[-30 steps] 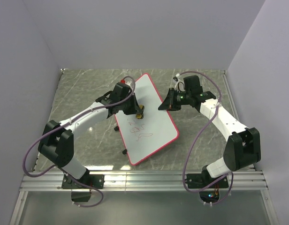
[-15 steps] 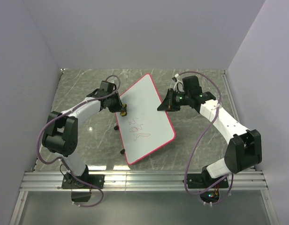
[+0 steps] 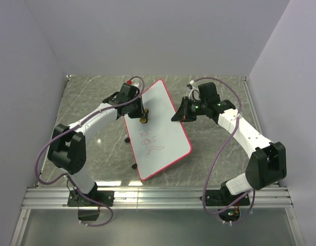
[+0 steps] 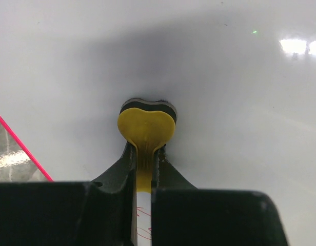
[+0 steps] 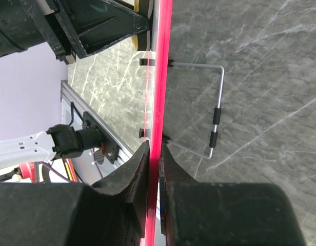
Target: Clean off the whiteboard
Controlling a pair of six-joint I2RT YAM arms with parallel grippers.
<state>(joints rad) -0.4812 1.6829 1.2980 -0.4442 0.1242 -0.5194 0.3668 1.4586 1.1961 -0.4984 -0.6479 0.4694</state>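
L fingers have shifted eraser from whiteboard edge onto its far half, pinching eraser's tab. R fingers clamp whiteboard rim. Whiteboard lies betw. both finger pairs on bench; scribbles base-side of L fingers.

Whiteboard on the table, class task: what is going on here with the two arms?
The left gripper, jaws shut on a small yellow-and-black eraser, holds it against the large white rectangular whiteboard with a thin red-pink rim, near its left edge. The right gripper has its jaws shut on that rim at the board's right edge, steadying it. On the near half, red scribbles are not yet wiped.
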